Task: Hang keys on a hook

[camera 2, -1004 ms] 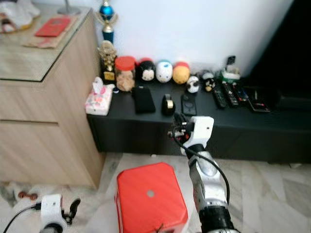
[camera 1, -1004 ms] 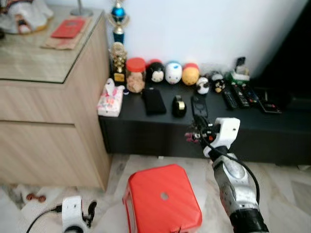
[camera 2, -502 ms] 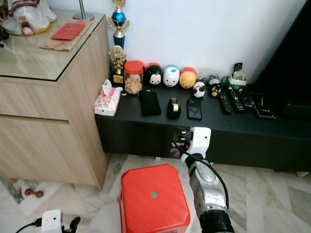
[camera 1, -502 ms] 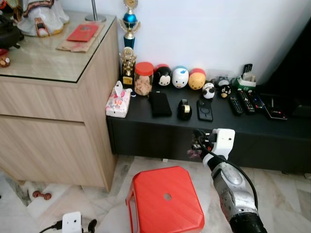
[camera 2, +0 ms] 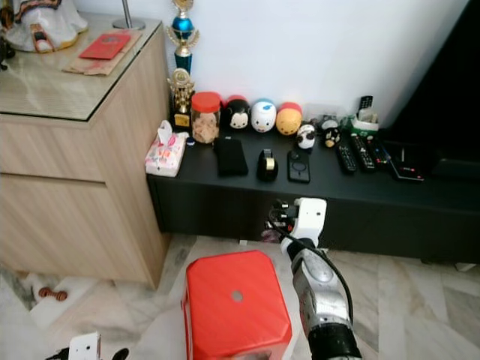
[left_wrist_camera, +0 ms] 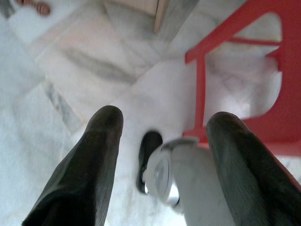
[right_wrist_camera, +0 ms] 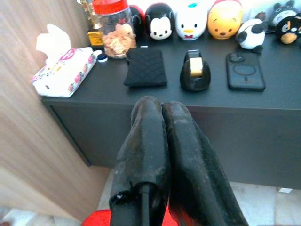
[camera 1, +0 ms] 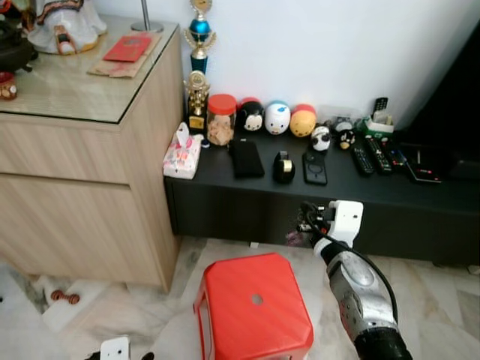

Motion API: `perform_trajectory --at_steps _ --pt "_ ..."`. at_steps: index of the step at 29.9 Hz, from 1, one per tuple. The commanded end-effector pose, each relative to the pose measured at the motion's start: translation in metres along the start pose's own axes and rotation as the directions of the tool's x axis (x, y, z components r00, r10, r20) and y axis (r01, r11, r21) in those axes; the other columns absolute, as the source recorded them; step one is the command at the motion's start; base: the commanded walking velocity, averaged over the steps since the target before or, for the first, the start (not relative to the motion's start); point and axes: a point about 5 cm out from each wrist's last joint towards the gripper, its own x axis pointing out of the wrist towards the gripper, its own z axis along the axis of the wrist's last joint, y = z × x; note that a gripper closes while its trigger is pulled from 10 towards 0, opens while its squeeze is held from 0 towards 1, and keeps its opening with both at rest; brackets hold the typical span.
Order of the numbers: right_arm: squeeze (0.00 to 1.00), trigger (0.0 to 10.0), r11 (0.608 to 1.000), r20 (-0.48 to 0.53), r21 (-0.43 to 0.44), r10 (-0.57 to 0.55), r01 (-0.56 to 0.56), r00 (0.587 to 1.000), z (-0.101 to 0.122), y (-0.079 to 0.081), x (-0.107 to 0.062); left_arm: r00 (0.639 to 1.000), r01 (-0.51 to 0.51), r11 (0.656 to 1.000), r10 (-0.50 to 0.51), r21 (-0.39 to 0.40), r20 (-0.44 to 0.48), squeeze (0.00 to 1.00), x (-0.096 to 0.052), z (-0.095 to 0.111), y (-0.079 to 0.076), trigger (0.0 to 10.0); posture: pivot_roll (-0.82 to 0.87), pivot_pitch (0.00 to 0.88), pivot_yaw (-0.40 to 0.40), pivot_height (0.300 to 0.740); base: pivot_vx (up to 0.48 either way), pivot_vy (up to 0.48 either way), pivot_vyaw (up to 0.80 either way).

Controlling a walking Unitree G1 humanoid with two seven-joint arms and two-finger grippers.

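My right gripper (camera 1: 304, 218) is held out in front of a low black cabinet (camera 1: 420, 202), above the floor and just right of a red stool (camera 1: 255, 307). Its two black fingers (right_wrist_camera: 162, 141) are pressed together, shut on a small dark bunch of keys with a pinkish tag (camera 1: 294, 238) hanging under them. In the right wrist view the gripper (right_wrist_camera: 160, 106) faces the cabinet's front edge. My left gripper (left_wrist_camera: 165, 117) hangs low over the marble floor beside the stool's red leg (left_wrist_camera: 201, 89), its fingers spread open with nothing held.
A wooden sideboard (camera 1: 75, 187) with a glass top stands at the left. On the black cabinet lie a tissue pack (camera 1: 181, 156), a black pouch (camera 1: 246, 157), a tape dispenser (camera 1: 283, 166), a phone (camera 1: 315, 168), several toy figures and remotes (camera 1: 371, 157).
The camera has pulled back and lifted, so the whole scene has shifted. The right gripper stays shut before the cabinet; the left gripper has dropped to the picture's bottom edge.
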Motion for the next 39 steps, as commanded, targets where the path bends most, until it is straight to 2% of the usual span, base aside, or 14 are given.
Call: perform_trajectory --at_steps 1,5,9,17,32,39 --pt "0.0 10.0 1.0 -0.003 0.003 -0.016 0.016 1.0 0.001 -0.004 0.0 0.999 -0.004 1.0 0.003 -0.022 -0.051 0.0 -0.003 -0.011 0.001 10.0 0.07 0.011 -0.122 0.74 -0.247 0.0 0.0" --pt "0.0 10.0 1.0 -0.004 0.004 -0.017 0.017 1.0 0.0 -0.004 0.0 0.998 -0.007 1.0 0.005 -0.024 -0.066 0.0 -0.004 -0.013 0.003 10.0 0.07 0.011 -0.123 0.74 -0.247 0.0 0.0" --pt "0.0 10.0 1.0 -0.002 0.005 -0.014 0.014 1.0 0.001 -0.002 0.001 0.993 -0.011 1.0 0.008 -0.027 -0.114 0.0 -0.008 -0.023 0.001 10.0 0.07 0.004 -0.121 0.74 -0.258 0.0 0.0" --pt "0.0 10.0 1.0 -0.004 0.004 -0.012 0.012 1.0 0.001 -0.002 0.003 0.992 -0.012 1.0 0.008 -0.027 -0.125 0.0 -0.008 -0.024 0.002 10.0 0.08 0.0 -0.119 0.74 -0.257 0.0 0.0" --pt "0.0 10.0 1.0 -0.006 0.007 -0.008 0.008 1.0 0.0 -0.001 0.004 0.99 -0.026 0.999 0.022 -0.026 -0.142 0.0 -0.011 -0.025 0.022 10.0 0.08 0.0 -0.113 0.74 -0.259 0.0 0.0" --pt "0.0 10.0 1.0 -0.005 0.007 -0.005 0.005 1.0 -0.001 0.0 0.005 0.988 -0.013 1.0 0.009 -0.025 -0.151 0.0 -0.008 -0.025 0.01 10.0 0.08 0.0 -0.113 0.74 -0.259 0.0 0.0"
